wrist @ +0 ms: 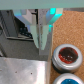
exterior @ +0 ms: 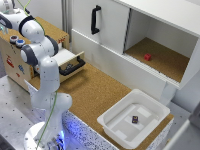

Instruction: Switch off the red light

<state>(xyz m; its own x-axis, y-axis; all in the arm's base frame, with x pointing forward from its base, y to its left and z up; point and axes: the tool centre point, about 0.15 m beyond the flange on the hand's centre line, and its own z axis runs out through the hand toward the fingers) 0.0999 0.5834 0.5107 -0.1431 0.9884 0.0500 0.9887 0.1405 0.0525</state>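
Note:
In the wrist view a round red button [wrist: 66,55] with a silver-grey ring sits on a cork surface. My gripper [wrist: 43,46] hangs beside it, a short way off, with its fingers pressed together and nothing between them. The edge of a second, bluish button [wrist: 68,80] shows close by. In the exterior view two round buttons [exterior: 16,40] sit on top of a wooden box [exterior: 15,65] at the exterior view's left. My arm [exterior: 42,60] bends over them. Its hand is at the upper left edge, with the fingertips hidden.
A drawer with a black handle [exterior: 73,65] stands open beside the box. A white cabinet has a black door handle [exterior: 95,20] and an open shelf holding a small red block [exterior: 147,57]. A white bin [exterior: 106,121] holds a small dark object [exterior: 135,119].

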